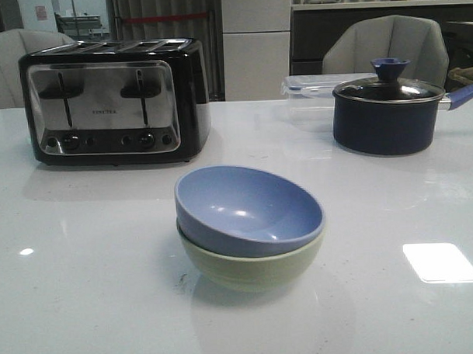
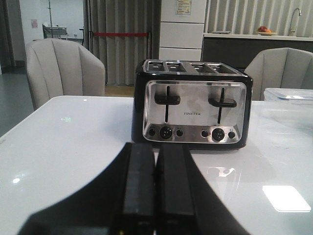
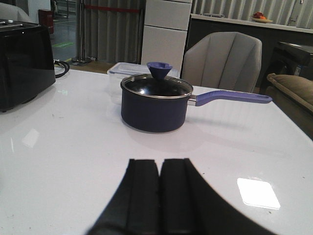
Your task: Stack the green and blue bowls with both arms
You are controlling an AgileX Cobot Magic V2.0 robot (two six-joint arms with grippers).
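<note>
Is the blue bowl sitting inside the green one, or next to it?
Inside. In the front view the blue bowl nests in the green bowl, slightly tilted, with only the green rim and underside showing beneath it.

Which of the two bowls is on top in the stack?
The blue bowl is on top, nested inside the green bowl, whose pale rim and base show beneath it, resting on the white table.
</note>
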